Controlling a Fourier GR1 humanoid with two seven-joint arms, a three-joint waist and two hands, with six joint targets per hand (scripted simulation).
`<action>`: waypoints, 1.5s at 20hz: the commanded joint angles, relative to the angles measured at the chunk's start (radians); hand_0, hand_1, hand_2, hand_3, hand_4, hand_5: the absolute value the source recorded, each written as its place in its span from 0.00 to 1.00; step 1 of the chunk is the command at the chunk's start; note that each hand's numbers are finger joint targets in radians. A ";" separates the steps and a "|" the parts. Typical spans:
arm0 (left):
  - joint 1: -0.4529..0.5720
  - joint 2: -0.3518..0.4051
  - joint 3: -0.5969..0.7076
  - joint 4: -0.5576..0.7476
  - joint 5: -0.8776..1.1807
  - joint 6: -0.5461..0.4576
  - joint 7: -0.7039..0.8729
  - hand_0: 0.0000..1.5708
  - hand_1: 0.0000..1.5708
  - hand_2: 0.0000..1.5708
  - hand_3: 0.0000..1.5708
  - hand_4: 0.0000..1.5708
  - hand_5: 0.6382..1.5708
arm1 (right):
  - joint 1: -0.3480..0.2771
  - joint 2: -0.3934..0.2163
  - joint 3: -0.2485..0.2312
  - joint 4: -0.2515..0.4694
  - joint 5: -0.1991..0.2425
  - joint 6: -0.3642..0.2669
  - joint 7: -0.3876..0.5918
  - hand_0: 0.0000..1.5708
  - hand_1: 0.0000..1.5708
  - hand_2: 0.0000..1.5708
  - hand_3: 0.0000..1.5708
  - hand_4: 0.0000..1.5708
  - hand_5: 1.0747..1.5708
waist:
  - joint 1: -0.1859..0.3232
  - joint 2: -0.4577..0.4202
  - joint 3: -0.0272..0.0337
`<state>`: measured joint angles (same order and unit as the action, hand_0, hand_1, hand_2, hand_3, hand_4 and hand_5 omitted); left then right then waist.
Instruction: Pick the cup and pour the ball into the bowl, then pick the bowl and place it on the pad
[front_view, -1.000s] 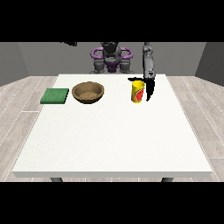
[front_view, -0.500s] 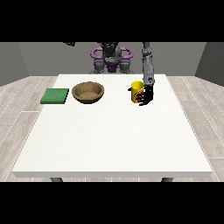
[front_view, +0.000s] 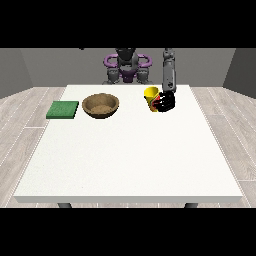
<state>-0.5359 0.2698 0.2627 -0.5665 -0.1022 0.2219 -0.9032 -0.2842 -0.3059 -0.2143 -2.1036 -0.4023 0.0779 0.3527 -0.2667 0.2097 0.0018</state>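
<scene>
Big white rectangular table (front_view: 125, 160) fills most of the room; pale wood-plank floor (front_view: 22, 120) runs around it (grey plain walls (front_view: 45, 67) behind the table).

cup (front_view: 151, 95): yellow, red on its side
bowl (front_view: 101, 105): brown
pad (front_view: 63, 109): green
table (front_view: 130, 160): white
hand (front_view: 167, 102): black

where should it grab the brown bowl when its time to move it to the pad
Best taken at the rim of the bowl, probably on the side facing the cup, the fingers pinching the wall from above. It is wide, shallow and upright, too broad to wrap around. The pad lies just beyond its other side, so that side should stay free.
</scene>
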 joint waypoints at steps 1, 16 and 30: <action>-0.057 0.016 -0.074 -0.018 -0.093 0.099 0.157 0.86 0.86 1.00 1.00 0.71 0.92 | 0.034 -0.014 -0.018 0.092 -0.034 0.045 0.006 0.00 0.00 0.00 0.00 0.12 0.97 | 0.016 -0.104 0.0002; -0.327 -0.061 -0.305 0.103 -0.512 0.532 0.594 0.90 0.90 1.00 1.00 0.60 0.99 | -0.054 0.017 0.003 0.171 0.015 0.032 -0.065 0.00 0.00 0.00 0.00 0.21 0.99 | -0.012 -0.037 -0.0015; -0.492 -0.172 -0.690 0.356 -1.092 0.598 1.089 0.84 0.84 0.91 0.91 0.62 0.90 | -0.061 0.035 0.029 0.347 0.042 0.045 -0.070 0.00 0.00 0.00 0.00 0.24 0.99 | 0.026 -0.188 0.0012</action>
<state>-0.9938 0.1693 -0.3173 -0.2767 -1.0480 0.8538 0.0577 -0.3545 -0.2807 -0.1893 -1.8127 -0.3696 0.1234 0.2866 -0.2608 0.0753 0.0024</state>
